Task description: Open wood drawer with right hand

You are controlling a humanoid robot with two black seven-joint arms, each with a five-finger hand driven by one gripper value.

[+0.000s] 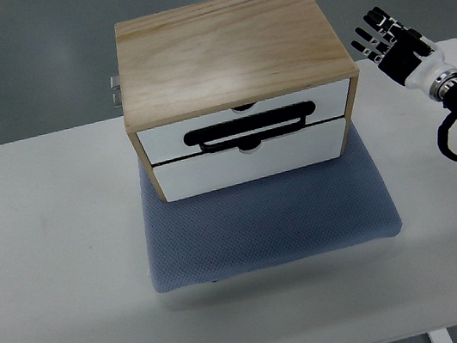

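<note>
A wooden box (pixel 226 46) with two white-fronted drawers stands on a blue-grey mat (pixel 267 222). The upper drawer (pixel 242 121) carries a black bar handle (pixel 252 126); the lower drawer (pixel 253 161) sits below it. Both drawers look closed. My right hand (pixel 383 38) is raised to the right of the box, level with its top right corner, fingers spread and holding nothing. It does not touch the box. The left arm does not show.
The mat lies on a white table (pixel 54 277) whose front edge runs along the bottom of the picture. Grey floor lies beyond the table. A small metal hinge part (pixel 116 89) sticks out at the box's back left.
</note>
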